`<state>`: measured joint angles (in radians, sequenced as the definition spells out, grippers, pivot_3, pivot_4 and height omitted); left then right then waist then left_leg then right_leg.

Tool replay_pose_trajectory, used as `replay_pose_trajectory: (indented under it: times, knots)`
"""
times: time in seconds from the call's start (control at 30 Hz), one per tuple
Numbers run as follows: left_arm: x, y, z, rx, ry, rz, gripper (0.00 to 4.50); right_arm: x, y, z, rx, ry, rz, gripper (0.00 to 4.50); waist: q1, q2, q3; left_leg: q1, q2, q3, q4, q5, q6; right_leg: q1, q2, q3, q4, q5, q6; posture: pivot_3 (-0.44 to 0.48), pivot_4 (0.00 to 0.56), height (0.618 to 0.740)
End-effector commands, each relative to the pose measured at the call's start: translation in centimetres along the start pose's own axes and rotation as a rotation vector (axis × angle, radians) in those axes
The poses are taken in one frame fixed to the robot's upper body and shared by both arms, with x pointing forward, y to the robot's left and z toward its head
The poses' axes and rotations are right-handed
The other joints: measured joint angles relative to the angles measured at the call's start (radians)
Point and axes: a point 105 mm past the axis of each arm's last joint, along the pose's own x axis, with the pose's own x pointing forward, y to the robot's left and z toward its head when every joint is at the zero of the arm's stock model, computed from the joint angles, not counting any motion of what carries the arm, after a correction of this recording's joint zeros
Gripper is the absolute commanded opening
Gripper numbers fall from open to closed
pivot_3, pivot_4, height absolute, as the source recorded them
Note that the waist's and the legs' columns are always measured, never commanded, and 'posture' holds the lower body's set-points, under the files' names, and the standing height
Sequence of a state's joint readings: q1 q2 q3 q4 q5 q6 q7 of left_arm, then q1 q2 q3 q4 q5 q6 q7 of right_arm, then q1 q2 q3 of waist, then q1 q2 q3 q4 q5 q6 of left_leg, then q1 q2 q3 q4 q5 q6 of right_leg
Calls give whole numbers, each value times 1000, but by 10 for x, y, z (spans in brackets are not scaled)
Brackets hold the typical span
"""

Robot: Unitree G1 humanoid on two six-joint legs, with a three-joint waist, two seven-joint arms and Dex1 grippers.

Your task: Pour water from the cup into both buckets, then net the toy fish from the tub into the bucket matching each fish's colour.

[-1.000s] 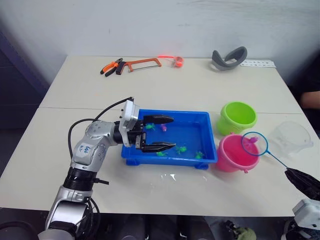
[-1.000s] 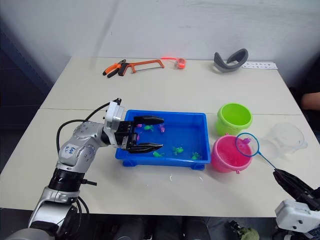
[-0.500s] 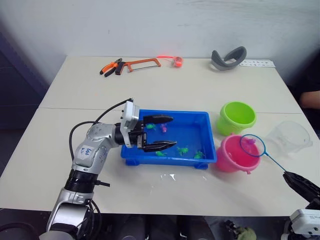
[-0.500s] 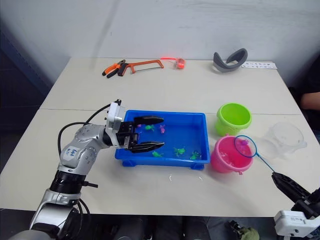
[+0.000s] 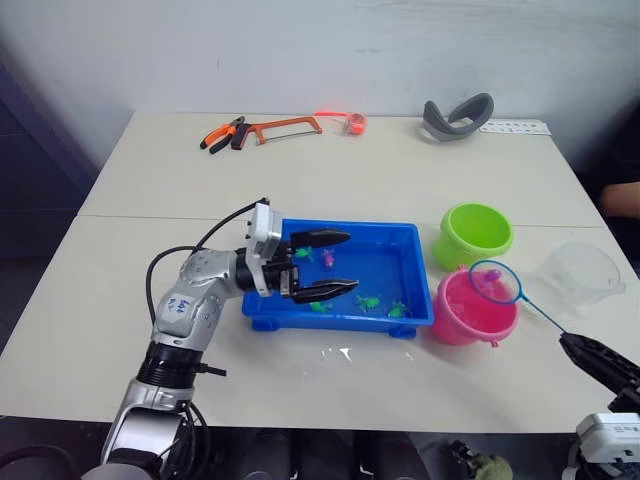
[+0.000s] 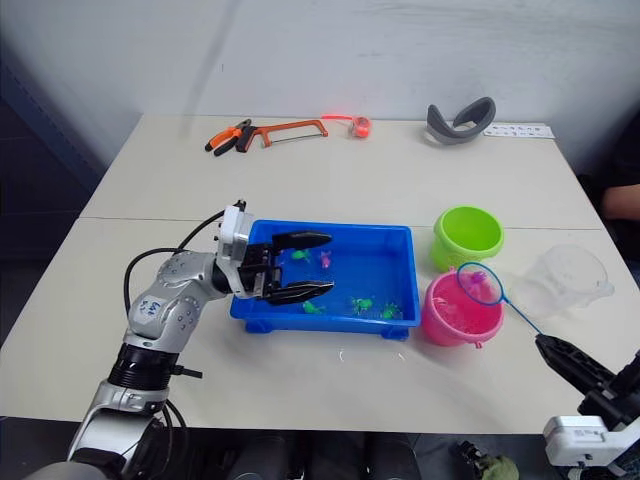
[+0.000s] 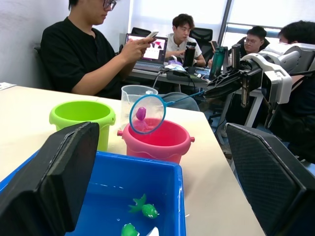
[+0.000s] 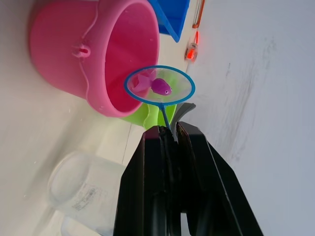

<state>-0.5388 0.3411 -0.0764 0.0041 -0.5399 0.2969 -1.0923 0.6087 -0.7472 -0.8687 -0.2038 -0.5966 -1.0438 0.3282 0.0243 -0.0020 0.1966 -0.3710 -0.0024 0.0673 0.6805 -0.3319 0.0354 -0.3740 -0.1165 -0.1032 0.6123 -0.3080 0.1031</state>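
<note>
The blue tub point(image 5: 342, 321) holds water and several small green and pink toy fish point(image 5: 365, 300). My left gripper point(image 5: 334, 264) hangs open over the tub's left part. To its right stand the pink bucket point(image 5: 462, 318) and, behind that, the green bucket point(image 5: 476, 235). The clear cup point(image 5: 582, 274) sits farther right. My right gripper point(image 8: 168, 131) is shut on the thin handle of the net point(image 5: 503, 288). The net's blue hoop hovers over the pink bucket's rim with a pink fish point(image 8: 156, 85) in its mesh.
An orange hacksaw point(image 5: 286, 126), pliers point(image 5: 221, 134), an orange tape roll point(image 5: 356, 122) and a grey curved band point(image 5: 458, 115) lie along the table's far edge. Water drops point(image 5: 338, 352) dot the table before the tub. Seated people point(image 7: 83, 46) are behind the table in the left wrist view.
The net with the pink fish has shifted left, further over the pink bucket. My left gripper has edged slightly right over the tub, still open.
</note>
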Motion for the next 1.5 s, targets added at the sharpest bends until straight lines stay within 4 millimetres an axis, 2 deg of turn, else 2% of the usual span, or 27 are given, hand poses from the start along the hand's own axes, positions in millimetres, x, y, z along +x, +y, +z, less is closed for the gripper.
replay_pose_trajectory:
  times: [0.03, 0.2, 0.23, 0.33, 0.43, 0.67, 0.77, 0.9, 1.07, 1.2, 1.3, 1.43, 1.5]
  knots:
    - [1, -1, 9, 49, -32, 0, 4448, -3, -13, -4, -40, 0, -47, 0, 0, 0, 0, 0, 0, 0, 0, 0, 0, 0, 0, 0, 0, 0, 0, 0, 150, 740]
    - [3, -1, 9, 51, -45, 8, 4448, -10, -10, 0, 13, -16, -24, 0, 1, 0, 0, 0, 0, 0, 0, 0, 0, 0, 0, 0, 0, 0, 0, 0, 150, 740]
    - [3, -1, 9, 51, -47, 9, 4448, -12, -4, -1, 30, -1, -6, 0, 2, 0, 0, 0, 0, 0, 0, 0, 0, 0, 0, 0, 0, 0, 0, 0, 150, 740]
    - [4, 0, 7, 53, -53, 16, 4448, -12, -6, -12, 33, 96, -35, 0, 2, 0, 0, 0, 0, 0, 0, 0, 0, 0, 0, 0, -1, 0, 0, 0, 150, 740]
    - [5, 2, 8, 58, -63, 25, 4448, -12, -12, -8, 13, 64, -33, 0, 0, 0, 0, 0, 0, 0, 0, 0, 0, 0, 0, 0, -1, 0, 0, 0, 150, 740]
    - [8, 3, 5, 62, -85, 49, 4448, -9, -6, 0, 2, 10, 21, 0, 2, 2, -1, 0, 1, 0, 0, 0, 0, 1, 0, 0, 0, 0, 0, 0, 150, 740]
    - [8, 3, 5, 61, -96, 62, 4448, -8, -18, -1, -35, -1, -2, 0, -1, 2, -1, 1, 0, 0, 1, 0, 0, 1, 0, 0, 0, 0, 0, 0, 150, 740]
    - [9, 2, 2, 57, -104, 68, 4448, -8, -8, 4, -19, -28, 37, 0, 1, 2, -1, 1, 1, 0, 0, 0, 0, 0, 0, 0, 0, 0, 0, 0, 150, 740]
    - [11, 5, 3, 62, -123, 78, 4448, -11, -20, 3, -37, -7, -40, 0, 1, 2, -1, 0, 0, 0, 1, 0, 0, 1, 0, 0, 0, 0, 0, 0, 150, 740]
    - [13, 4, 0, 63, -120, 71, 4448, -13, -9, 3, -1, 4, -22, 0, 1, 2, -1, 0, 1, 0, 0, 0, 0, 1, 0, 0, 0, 0, 0, 0, 150, 740]
    - [11, 7, 2, 69, -126, 80, 4448, -11, -22, 12, 18, -25, -90, 0, 1, 2, -1, 0, 0, 0, 0, 0, 0, 1, 0, 0, 0, 0, 0, 0, 150, 740]
    - [10, 7, 2, 68, -121, 83, 4448, -16, -6, 0, 62, 61, -23, 0, 0, 2, -1, 1, 1, 0, 1, 0, 0, 1, 0, 0, 0, 0, 0, 0, 150, 740]
    - [10, 6, 1, 68, -112, 79, 4448, -13, 0, 10, 136, -3, 5, 0, 2, 2, -1, 1, 1, 0, 1, 0, 0, 1, 0, 0, 0, 0, 0, 0, 150, 740]
